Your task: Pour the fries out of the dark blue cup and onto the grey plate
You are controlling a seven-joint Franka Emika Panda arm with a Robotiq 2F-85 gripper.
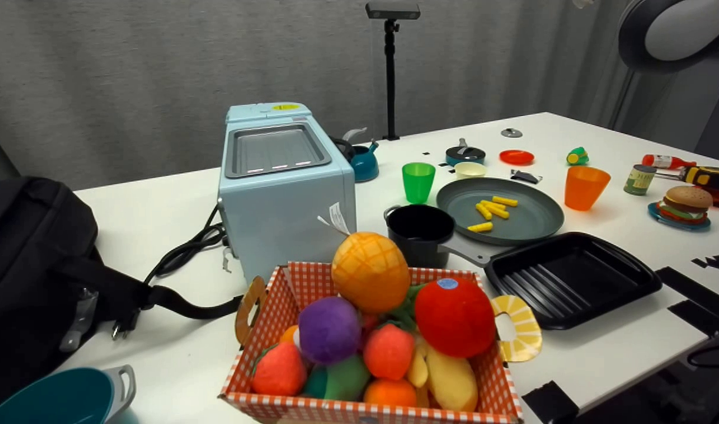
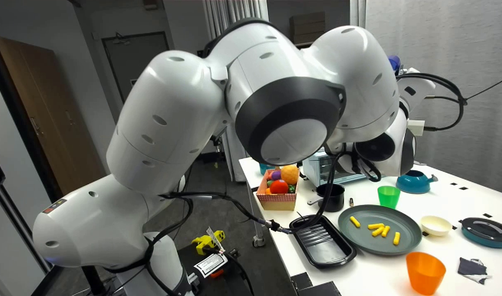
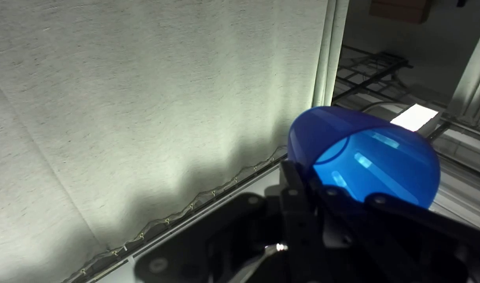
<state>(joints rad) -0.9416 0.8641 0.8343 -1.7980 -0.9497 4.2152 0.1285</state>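
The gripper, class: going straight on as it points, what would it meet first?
The gripper, holding the dark blue cup, would probably meet the grey curtain; its distance is unclear.

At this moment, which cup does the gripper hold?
The dark blue cup, held by the gripper; the green cup and orange cup stand on the table.

Five fries (image 2: 378,231) lie on the grey plate (image 2: 366,241).

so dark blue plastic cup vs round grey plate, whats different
The dark blue plastic cup is deep, the round grey plate shallow. The black pincer holds the cup aloft; the plate lies on the white table. The plate bears five yellow fries; the cup shows none. Both have round rims.
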